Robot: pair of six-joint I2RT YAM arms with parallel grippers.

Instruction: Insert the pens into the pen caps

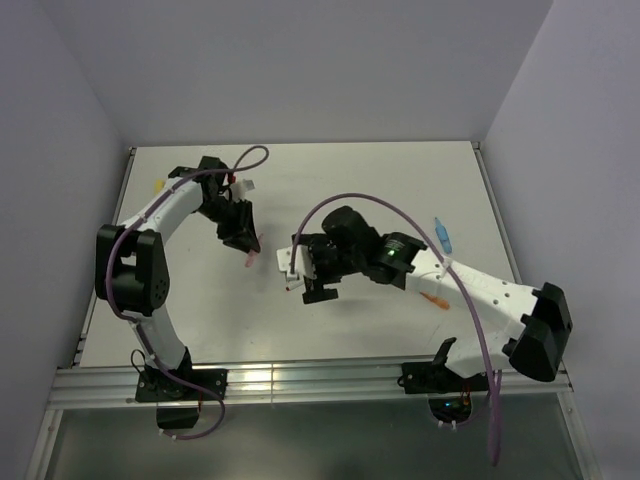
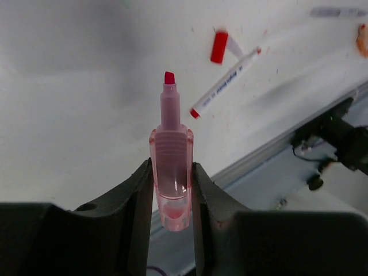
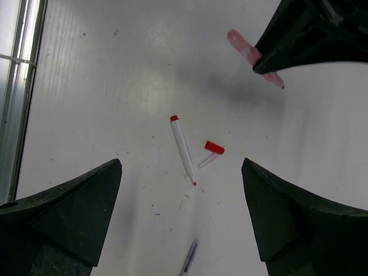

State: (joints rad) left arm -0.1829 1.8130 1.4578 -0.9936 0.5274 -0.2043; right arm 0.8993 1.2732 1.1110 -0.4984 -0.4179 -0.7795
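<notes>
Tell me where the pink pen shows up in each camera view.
Top external: pink pen left of centre, poking below the left gripper.
Left wrist: pen at centre, clamped between the gripper fingers.
Right wrist: pen upper right, jutting from the left gripper.
Shared landmark: the left gripper holding it.

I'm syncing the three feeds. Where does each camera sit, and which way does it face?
Top external: above and behind, looking down on the table; whole left arm and left hand, right arm and right hand.
Left wrist: on the left arm, facing along fingers shut on the pink pen, table beyond.
Right wrist: on the right arm, facing down between its open fingers.
Shared: both wrist views show the white pen and red cap.
</notes>
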